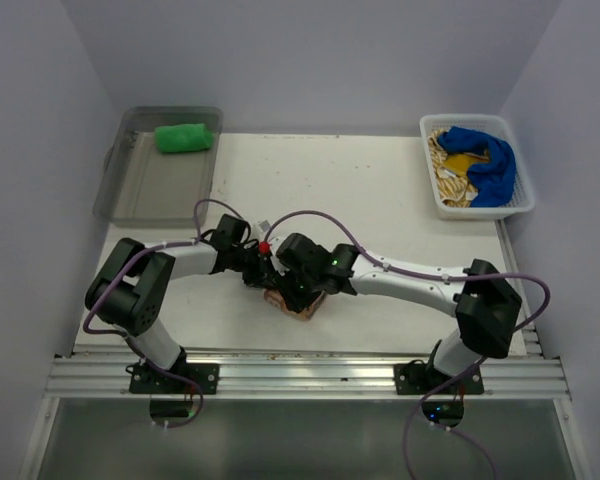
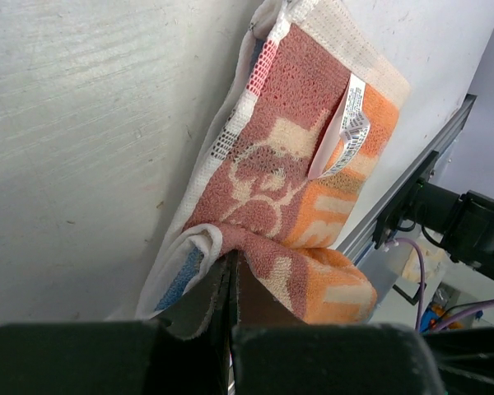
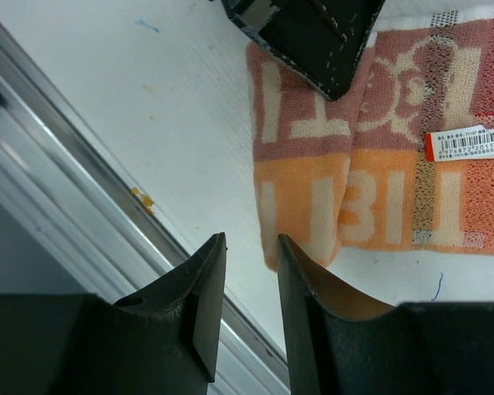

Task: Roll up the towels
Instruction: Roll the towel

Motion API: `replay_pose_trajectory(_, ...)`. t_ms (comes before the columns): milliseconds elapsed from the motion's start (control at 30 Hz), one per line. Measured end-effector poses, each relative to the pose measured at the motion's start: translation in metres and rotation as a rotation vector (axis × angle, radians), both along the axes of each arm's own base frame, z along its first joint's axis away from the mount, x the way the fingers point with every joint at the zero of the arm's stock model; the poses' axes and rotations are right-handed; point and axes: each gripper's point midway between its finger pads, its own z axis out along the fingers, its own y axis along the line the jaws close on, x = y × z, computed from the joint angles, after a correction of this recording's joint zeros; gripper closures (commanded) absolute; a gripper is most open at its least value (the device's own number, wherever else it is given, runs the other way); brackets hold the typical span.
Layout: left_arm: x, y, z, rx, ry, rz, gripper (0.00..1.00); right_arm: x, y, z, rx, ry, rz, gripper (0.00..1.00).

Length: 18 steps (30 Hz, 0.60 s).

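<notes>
The orange-and-white towel lies folded on the table near the front edge, its label facing up. My left gripper is shut on a folded-over edge of this towel; in the top view it sits at the towel's left. My right gripper is open and empty just off the towel's orange corner, above the table's front strip; it hides most of the towel from above. A rolled green towel lies in the clear bin. The blue towel and the yellow-tan towel lie in the white basket.
The clear plastic bin stands at the back left. The white basket stands at the back right. An aluminium rail runs along the table's front edge, close to the towel. The left gripper's fingers show in the right wrist view.
</notes>
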Motion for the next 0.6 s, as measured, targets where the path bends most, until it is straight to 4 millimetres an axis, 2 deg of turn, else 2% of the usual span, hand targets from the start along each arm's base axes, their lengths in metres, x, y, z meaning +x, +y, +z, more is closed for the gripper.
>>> replay_pose_trajectory(167, 0.0, -0.001, 0.0, 0.003, -0.006, -0.006, 1.0, 0.004, -0.004, -0.026, -0.083, 0.001, 0.018, 0.66)
replay_pose_trajectory(300, 0.0, -0.001, 0.0, 0.005, -0.007, -0.007, 1.0, 0.011, -0.005, -0.037, -0.123, -0.014, 0.022, 0.66)
replay_pose_trajectory(600, 0.001, -0.001, 0.001, 0.009, -0.007, -0.006, 1.0, 0.021, -0.009, -0.055, -0.173, -0.053, 0.014, 0.46)
